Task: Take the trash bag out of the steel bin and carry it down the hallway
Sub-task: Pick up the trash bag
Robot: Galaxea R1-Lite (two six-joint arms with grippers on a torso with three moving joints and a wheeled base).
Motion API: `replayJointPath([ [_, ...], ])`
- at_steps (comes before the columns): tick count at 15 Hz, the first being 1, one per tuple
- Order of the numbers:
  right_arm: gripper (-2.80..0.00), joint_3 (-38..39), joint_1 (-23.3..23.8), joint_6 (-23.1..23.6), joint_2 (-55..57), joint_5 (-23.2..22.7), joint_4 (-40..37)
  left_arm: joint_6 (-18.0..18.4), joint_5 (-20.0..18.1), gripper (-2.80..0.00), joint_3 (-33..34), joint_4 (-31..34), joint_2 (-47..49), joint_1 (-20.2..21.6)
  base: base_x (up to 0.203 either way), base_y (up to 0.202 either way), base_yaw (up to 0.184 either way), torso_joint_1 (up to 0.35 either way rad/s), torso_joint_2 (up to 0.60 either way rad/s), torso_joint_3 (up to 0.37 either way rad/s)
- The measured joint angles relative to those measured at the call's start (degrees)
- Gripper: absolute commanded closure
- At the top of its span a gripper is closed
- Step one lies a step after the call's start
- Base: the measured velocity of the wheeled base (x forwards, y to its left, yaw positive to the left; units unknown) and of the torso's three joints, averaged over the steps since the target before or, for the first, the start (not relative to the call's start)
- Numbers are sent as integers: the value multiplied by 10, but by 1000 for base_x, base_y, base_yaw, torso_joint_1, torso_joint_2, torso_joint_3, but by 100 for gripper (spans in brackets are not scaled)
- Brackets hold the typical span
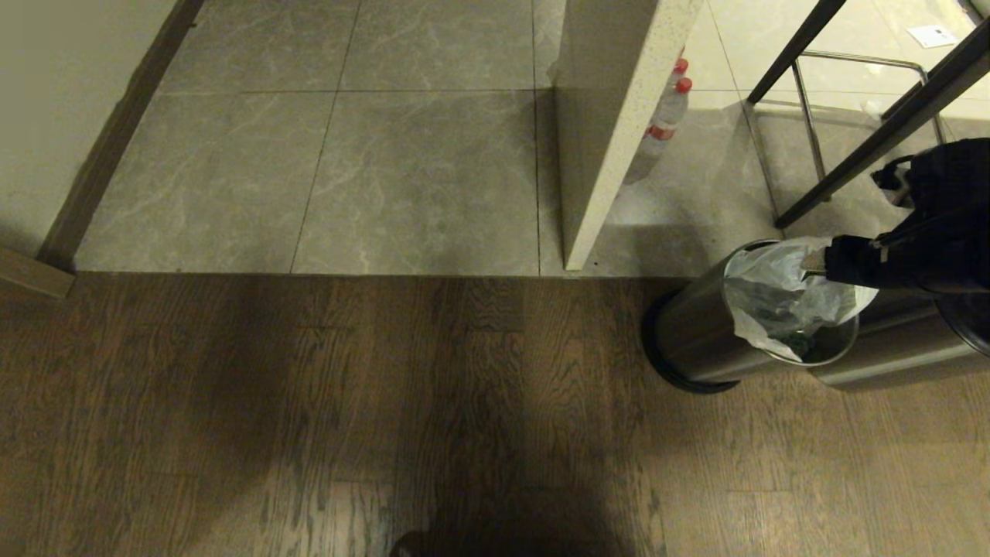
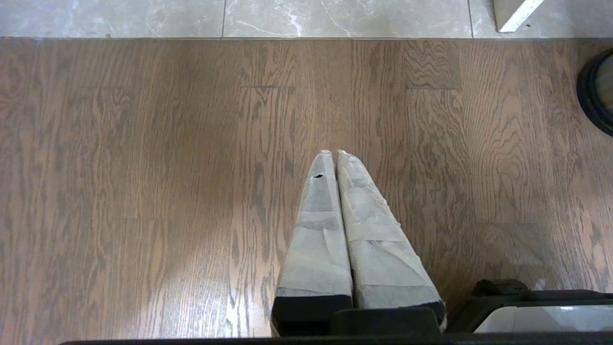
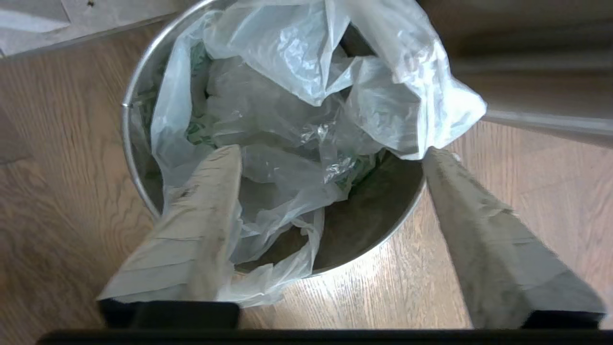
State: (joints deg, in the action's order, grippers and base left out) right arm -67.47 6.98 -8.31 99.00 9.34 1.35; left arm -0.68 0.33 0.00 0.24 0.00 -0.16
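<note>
The steel bin (image 1: 696, 329) stands on the wood floor at the right, its rim (image 3: 128, 143) partly bare. The trash bag (image 1: 773, 290), thin crinkled whitish plastic, sits loosely bunched inside it, with one flap hanging over the rim (image 3: 268, 282). My right gripper (image 3: 331, 150) hovers just above the bin's mouth, open wide. One finger (image 3: 206, 215) lies against the bag's plastic and the other finger (image 3: 479, 215) is outside the rim, its tip at a corner of the bag. Nothing is pinched. My left gripper (image 2: 334, 152) is shut and empty over bare wood floor.
A second steel bin (image 1: 889, 352) with a black rim stands right of the bin. The hallway's grey tiles (image 1: 387, 155) begin beyond the wood planks. A white panel (image 1: 611, 116), red-capped bottles (image 1: 667, 116) and dark metal legs (image 1: 851, 166) stand behind the bin.
</note>
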Motion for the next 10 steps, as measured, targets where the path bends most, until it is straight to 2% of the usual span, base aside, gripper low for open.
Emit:
replayJointPath([
  [3,-280,2,39,0,-7,0,-9,0,0,0,0,0,0,0,0,0,0,0,0,0],
  [10,-280,3,45,0,-11,0,-9,0,0,0,0,0,0,-1,0,0,0,0,0,0],
])
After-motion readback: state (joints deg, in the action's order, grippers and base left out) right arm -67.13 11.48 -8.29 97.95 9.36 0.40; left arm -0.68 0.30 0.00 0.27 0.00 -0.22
